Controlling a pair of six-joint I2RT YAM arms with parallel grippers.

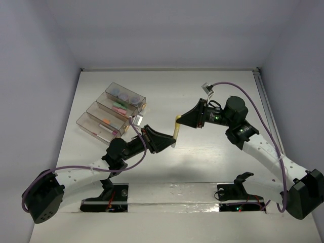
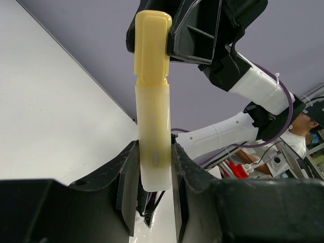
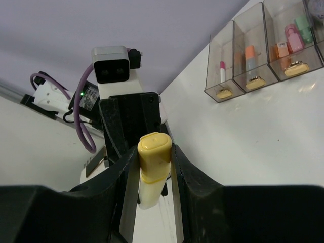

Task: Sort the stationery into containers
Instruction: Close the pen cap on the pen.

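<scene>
Yellow stick (image 2: 152, 126) tight between left fingers (image 2: 126, 182) at one end, right fingers (image 3: 190, 177) at the cap, smoky containers (image 1: 86, 120) nearby

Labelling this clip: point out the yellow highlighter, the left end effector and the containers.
yellow highlighter (image 2: 153, 111): left wrist view, mid-barrel.
left end effector (image 2: 153, 151): left wrist view, between its fingertips, shut on the yellow highlighter.
containers (image 1: 88, 121): top view, bare end of the leftmost box.

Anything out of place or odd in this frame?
Yes: both grippers clamp one yellow highlighter, left gripper on its body, right gripper on its cap, in mid-air, apart from the containers. Nothing looks spilled.
</scene>
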